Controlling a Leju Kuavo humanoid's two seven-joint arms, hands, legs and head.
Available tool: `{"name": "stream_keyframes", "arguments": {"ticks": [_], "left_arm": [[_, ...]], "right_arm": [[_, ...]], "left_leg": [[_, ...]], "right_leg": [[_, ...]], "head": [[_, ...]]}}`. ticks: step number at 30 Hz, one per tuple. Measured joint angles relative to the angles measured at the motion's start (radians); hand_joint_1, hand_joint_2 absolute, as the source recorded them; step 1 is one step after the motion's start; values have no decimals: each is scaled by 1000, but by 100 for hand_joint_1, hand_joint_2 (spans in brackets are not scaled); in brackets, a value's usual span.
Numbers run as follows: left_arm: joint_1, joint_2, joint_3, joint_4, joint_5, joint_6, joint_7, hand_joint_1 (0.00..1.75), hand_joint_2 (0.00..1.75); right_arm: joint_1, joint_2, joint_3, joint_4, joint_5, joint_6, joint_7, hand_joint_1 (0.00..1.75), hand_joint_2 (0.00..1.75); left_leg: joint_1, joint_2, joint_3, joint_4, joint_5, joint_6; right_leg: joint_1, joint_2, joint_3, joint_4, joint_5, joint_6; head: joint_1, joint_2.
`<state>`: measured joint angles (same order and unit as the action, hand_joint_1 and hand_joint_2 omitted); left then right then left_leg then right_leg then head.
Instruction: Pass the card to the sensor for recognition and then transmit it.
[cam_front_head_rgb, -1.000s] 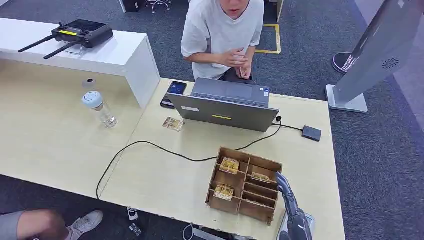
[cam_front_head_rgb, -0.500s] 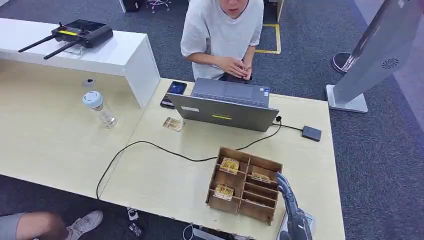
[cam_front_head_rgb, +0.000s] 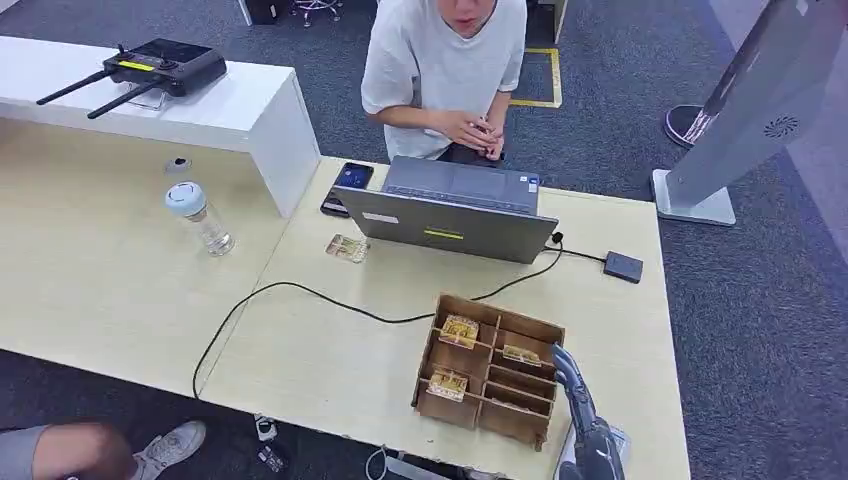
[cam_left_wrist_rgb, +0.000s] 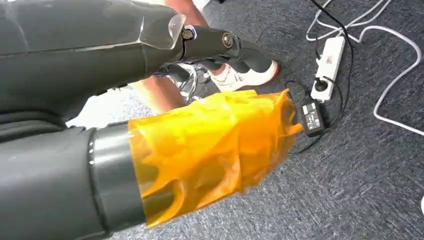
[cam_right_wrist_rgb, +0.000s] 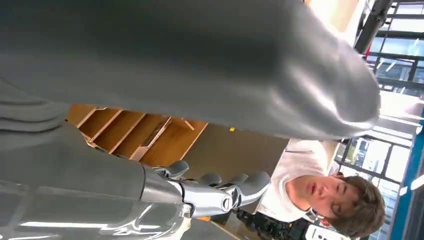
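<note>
Right hand beside box, fingers apart, empty; left hand state unclear. Risk: fingers snag divider, miss card.

Right hand: fingers extended, nothing visibly held.
Wooden compartment box: just beyond the fingers.
Person: white shirt, behind the table.

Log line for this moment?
right hand: fingers beside wooden box, empty | cards: in box | sensor: untouched
</note>
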<state>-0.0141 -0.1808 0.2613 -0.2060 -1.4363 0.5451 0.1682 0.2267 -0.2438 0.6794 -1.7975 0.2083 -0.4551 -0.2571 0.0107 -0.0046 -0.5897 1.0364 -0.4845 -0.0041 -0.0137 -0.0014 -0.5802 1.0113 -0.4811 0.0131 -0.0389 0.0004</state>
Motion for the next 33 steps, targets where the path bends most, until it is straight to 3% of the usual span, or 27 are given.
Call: {"name": "stream_keyframes", "arguments": {"ticks": [33], "left_arm": [[0,0,0,0,-6,6,-2,0,0]], "right_arm": [[0,0,0,0,6,0,-2,0,0]], "left_leg": [[0,0,0,0,0,0]], "right_leg": [[0,0,0,0,0,0]], "head": [[0,0]]}}
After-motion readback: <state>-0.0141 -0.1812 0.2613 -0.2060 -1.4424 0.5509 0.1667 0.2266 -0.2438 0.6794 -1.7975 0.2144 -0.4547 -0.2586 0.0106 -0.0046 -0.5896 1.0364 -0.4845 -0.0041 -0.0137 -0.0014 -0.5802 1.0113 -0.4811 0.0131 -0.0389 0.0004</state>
